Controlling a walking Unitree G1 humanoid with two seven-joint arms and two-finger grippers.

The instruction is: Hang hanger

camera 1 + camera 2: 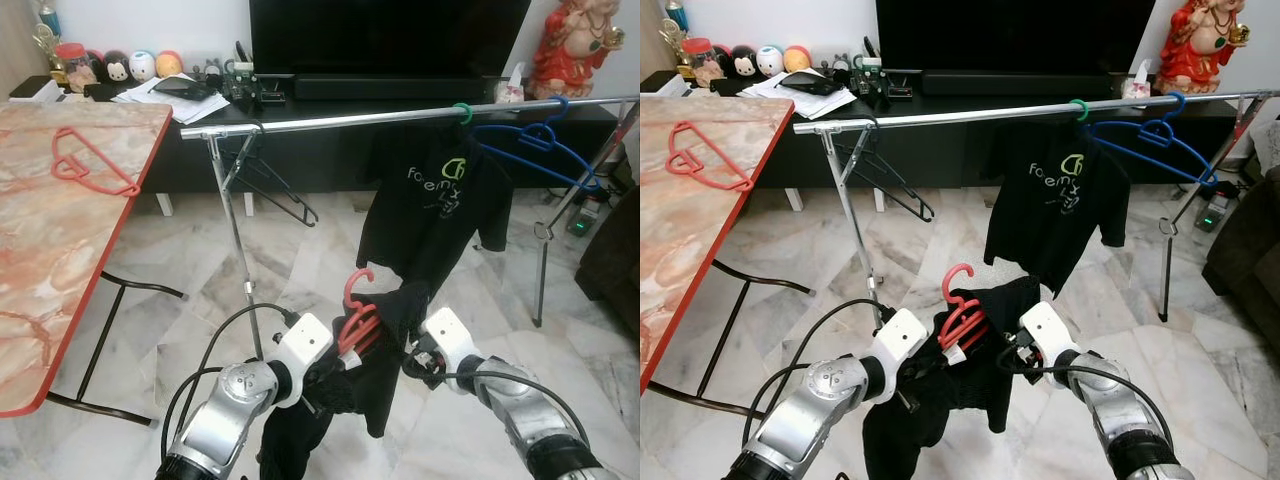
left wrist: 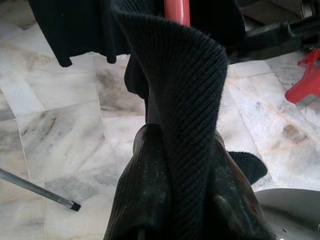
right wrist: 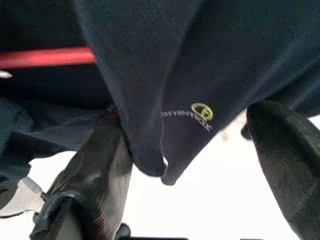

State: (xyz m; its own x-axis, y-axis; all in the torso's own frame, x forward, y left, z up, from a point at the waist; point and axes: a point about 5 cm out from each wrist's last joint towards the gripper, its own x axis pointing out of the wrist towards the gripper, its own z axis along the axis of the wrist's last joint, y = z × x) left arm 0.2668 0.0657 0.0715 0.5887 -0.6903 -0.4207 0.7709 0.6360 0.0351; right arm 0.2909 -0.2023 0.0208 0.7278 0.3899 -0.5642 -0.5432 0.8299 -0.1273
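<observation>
Low before the robot, well beneath the long silver clothes rail (image 1: 400,117): red plastic hanger (image 1: 355,315) draped in a soft black garment (image 1: 385,350), carried between both arms.

Left gripper (image 2: 175,210), fingers pinched together on a fold of the ribbed black fabric, red hanger stem just above.

Right gripper (image 3: 200,145), fingers (image 3: 100,165) spread apart, garment hem hanging loose between them, red hanger bar beside.

Likely handling: light overall, hanger stiff and smooth, cloth limp and prone to sliding off the shoulders when tilted. Best hold probably on the rigid neck below the hook, hook kept free and upright.

On the rail already: black printed T-shirt (image 1: 430,200), blue hanger (image 1: 535,140).
</observation>
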